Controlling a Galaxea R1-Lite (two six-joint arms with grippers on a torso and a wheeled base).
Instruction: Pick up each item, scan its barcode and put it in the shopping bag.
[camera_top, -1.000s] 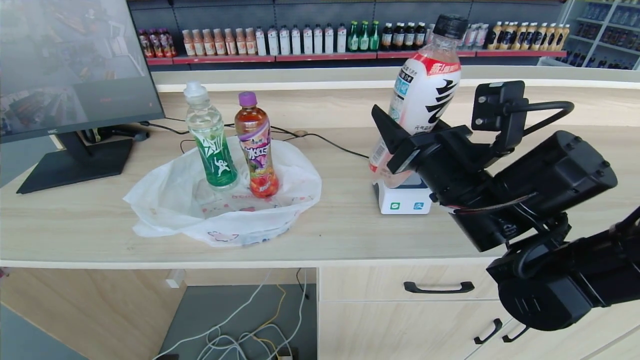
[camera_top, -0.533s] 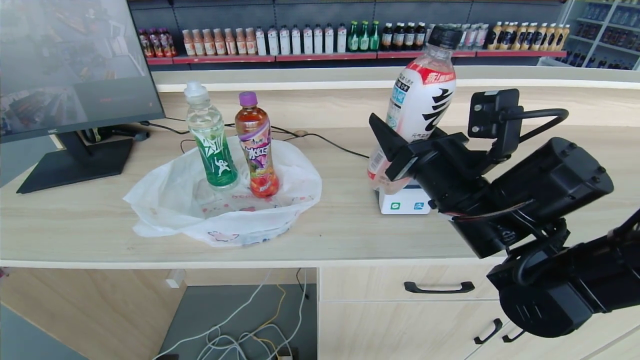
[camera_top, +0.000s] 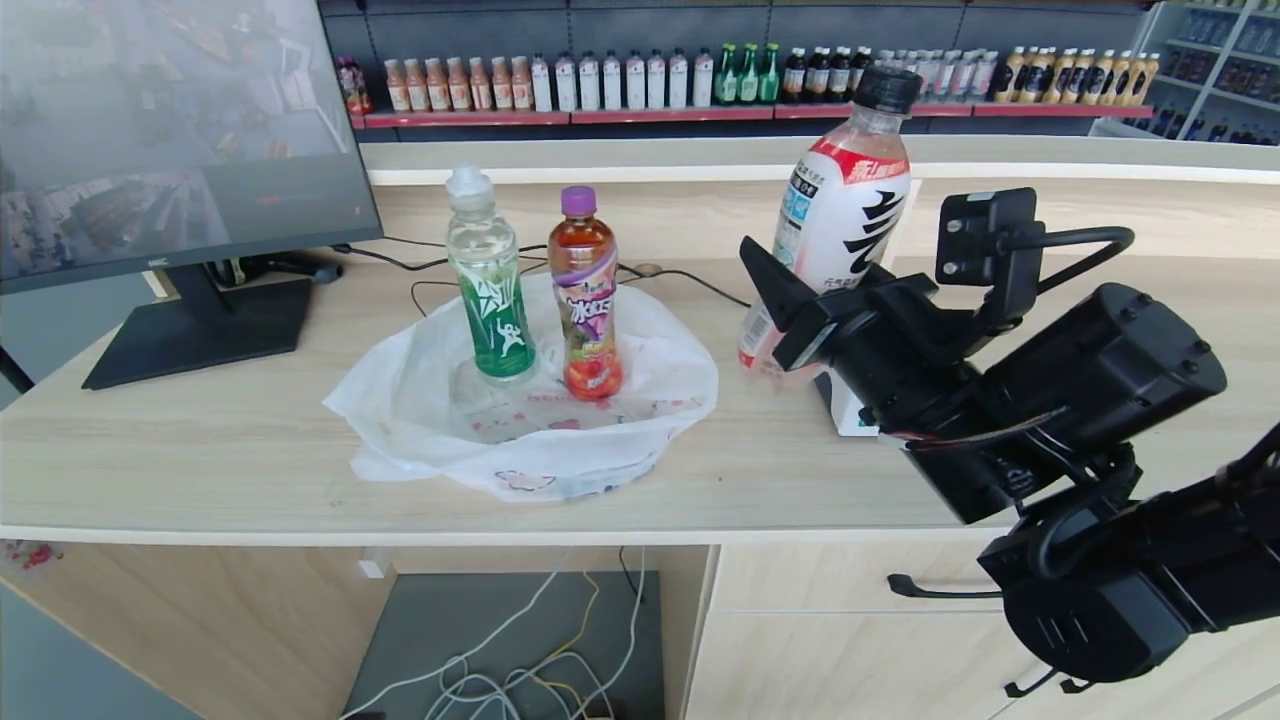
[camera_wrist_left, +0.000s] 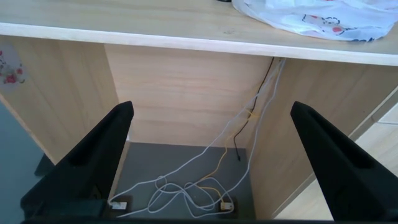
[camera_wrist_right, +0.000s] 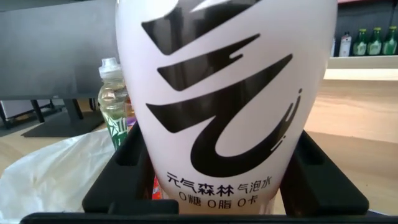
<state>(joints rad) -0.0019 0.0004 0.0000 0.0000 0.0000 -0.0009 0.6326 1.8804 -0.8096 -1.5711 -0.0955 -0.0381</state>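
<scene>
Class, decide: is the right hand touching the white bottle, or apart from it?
Touching. In the right wrist view, the white bottle sits clamped between the black fingers of the right hand, no gap on either side.

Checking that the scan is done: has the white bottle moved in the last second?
Yes. The camera shifted too, but the white bottle has moved left, away from the scanner and nearer the bag.

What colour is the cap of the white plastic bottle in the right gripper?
The cap of the white plastic bottle is black; see the head view.
</scene>
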